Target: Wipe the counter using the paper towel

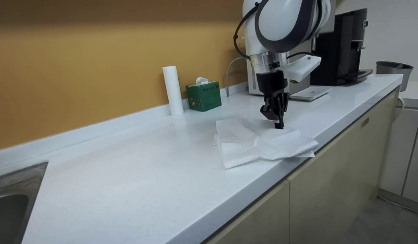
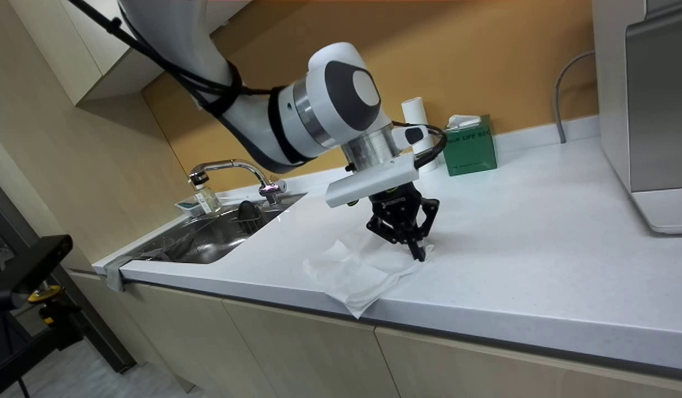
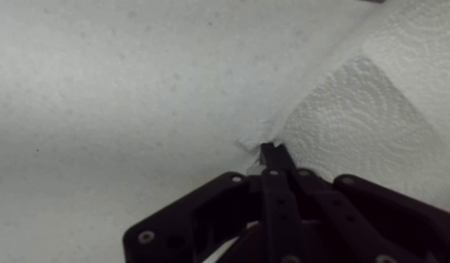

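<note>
The claw (image 3: 273, 147) points downward, closed on an edge of the paper towel (image 2: 363, 273); a little crumpled sheet shows just beside its tips in the wrist view. Whether the tips touch the table (image 1: 127, 176) cannot be determined. From the claw the towel spreads, creased and layered, toward the front, hanging past the table's front edge in both exterior views.

Assessment: the edge grip leaves most of the sheet loose on the surface, suited to dragging; wiping is the probable step in hand, extent unknown. The overhanging part could slip off.

Behind the claw, near the wall (image 1: 93, 67), stand a white roll (image 1: 173, 90) and a green tissue box (image 1: 204, 97), presumably set back for wiping room.

Surface: white, glossy, finely speckled; speckle and dirt are not distinguishable.

Well apart from the claw, on the towel's side, lie the sink (image 1: 25, 179) and faucet (image 2: 272, 189); on the opposite side, a grey appliance (image 2: 659, 121) and a black machine (image 1: 337, 51).
</note>
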